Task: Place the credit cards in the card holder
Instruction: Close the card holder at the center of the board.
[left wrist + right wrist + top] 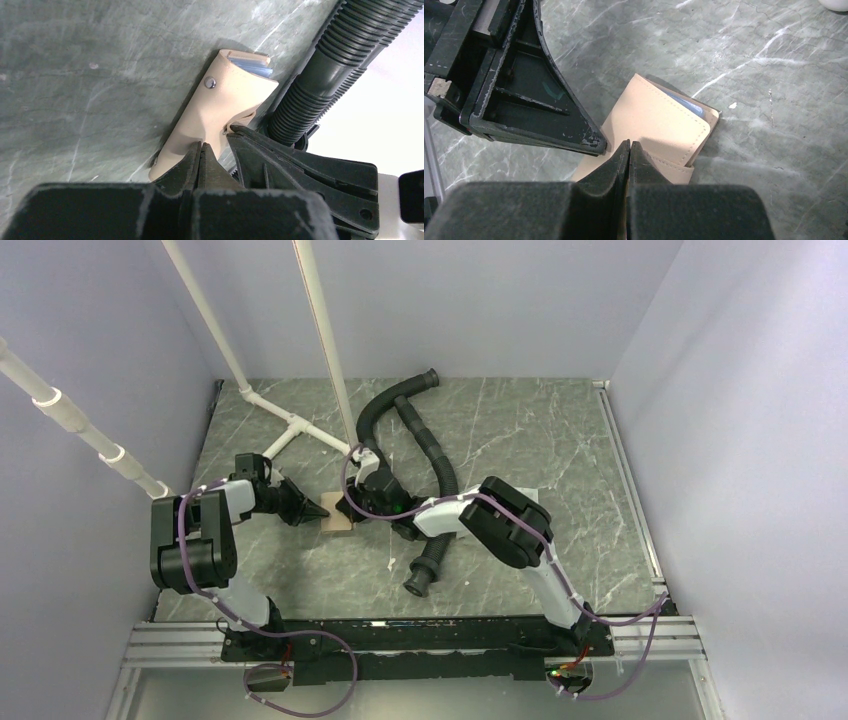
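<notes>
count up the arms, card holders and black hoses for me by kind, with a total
robot arms: 2 (left arm, right arm)
tan card holder: 1
black corrugated hoses: 2 (curved hose, long hose)
total: 5

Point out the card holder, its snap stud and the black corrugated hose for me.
card holder (656,122), right wrist view, middle of its tan outer flap.
snap stud (210,83), left wrist view, on the metal dome.
black corrugated hose (300,107), left wrist view, on its ribbed wall.
</notes>
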Tool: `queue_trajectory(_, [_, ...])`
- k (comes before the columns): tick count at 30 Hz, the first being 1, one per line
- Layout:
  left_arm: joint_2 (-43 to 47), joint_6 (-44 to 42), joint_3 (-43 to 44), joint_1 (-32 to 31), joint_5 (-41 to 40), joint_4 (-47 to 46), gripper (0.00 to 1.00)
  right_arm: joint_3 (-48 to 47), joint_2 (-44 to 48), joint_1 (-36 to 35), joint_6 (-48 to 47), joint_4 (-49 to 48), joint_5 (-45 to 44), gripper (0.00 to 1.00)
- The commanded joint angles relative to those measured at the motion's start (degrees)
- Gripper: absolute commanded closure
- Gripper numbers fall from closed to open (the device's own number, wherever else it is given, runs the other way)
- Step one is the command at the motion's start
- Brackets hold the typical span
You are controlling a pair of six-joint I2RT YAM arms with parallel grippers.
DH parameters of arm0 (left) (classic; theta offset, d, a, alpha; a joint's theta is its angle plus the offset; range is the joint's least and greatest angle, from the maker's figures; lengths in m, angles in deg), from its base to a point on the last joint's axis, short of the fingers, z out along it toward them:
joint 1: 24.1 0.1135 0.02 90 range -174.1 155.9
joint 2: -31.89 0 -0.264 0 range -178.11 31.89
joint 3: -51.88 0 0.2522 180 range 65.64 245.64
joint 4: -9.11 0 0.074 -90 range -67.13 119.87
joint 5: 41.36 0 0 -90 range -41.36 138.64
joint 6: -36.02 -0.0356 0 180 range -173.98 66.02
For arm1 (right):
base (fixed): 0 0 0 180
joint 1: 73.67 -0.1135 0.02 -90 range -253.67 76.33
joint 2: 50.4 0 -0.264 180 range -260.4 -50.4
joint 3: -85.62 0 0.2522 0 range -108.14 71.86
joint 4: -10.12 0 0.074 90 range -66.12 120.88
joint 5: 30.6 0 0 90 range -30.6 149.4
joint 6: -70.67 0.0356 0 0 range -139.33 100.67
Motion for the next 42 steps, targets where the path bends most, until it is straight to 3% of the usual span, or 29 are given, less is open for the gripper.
queue_trajectory(1, [0.6,-3.0,2.6,0.3,0.3,1.6,1.0,4.3,-6.1,-1.4,-1.1,23.1,-1.8,1.0])
queue_trajectory(8, [-0.3,-3.9,3.8,2.3,3.0,1.7,1.0,3.5,-6.3,-2.1,-0.4,25.0,-6.6,1.0])
queue_trajectory(14, [0.1,-4.6,2.6,2.8,4.6,0.0,1.0,8.0,-6.2,-2.9,-1.6,20.1,-9.9,1.0])
queue_trajectory(19, [1.3,-4.4,1.0,3.0,2.6,-1.8,1.0,9.4,-4.5,-4.4,-0.6,20.2,-14.4,1.0])
queue_trajectory(23, [3.7,-6.2,2.6,3.0,0.8,1.8,1.0,10.2,-4.4,-5.7,0.4,20.1,-18.7,1.0])
queue_trajectory(30, [6.6,-7.1,5.3,3.0,-1.3,4.3,1.0,9.0,-10.1,-9.1,0.7,17.9,-23.2,1.0])
queue_trajectory(42, [11.3,-10.4,8.0,3.0,-5.3,10.0,1.0,16.0,-16.4,-12.4,7.5,11.7,-30.2,1.0])
